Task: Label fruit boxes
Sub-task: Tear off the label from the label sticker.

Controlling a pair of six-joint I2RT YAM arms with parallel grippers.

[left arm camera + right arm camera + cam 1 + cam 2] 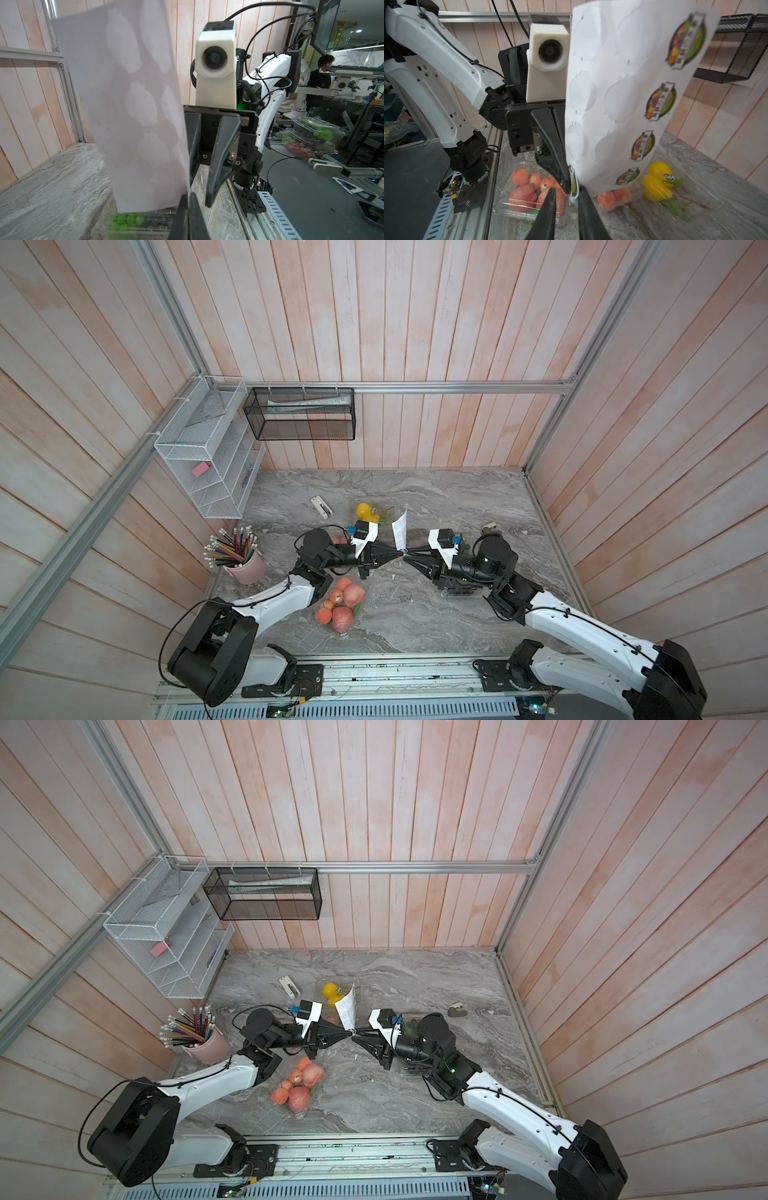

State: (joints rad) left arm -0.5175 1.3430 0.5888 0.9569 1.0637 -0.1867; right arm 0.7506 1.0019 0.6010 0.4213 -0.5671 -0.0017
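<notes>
Two grippers meet tip to tip at mid-table. left gripper (188,199) is clamped on the lower corner of the sheet (612,93) and holds it upright. right gripper (568,193) has its jaws a little apart, straddling the half-lifted sticker (573,185) at that same corner. No pinch visible. Step in hand, I'd say: peel one sticker.

Boxes:
- yellow box (368,512): behind the sheet, looks already labelled.
- front apple box (343,608): near the rail, left of centre.
- second apple box (616,197): just beside the yellow box, mostly under the left wrist.
- grape box (133,223): beneath the right arm.

Doing it well:
- Close right on the free sticker edge only, not on the backing.
- Pull slowly along the sheet, away from left's clamp, so the backing goes taut rather than slipping out.
- Left shouldn't loosen.
- Main risk: the sticker folds onto a finger or onto itself.
- Then take it to an unlabelled lid and press it flat.
</notes>
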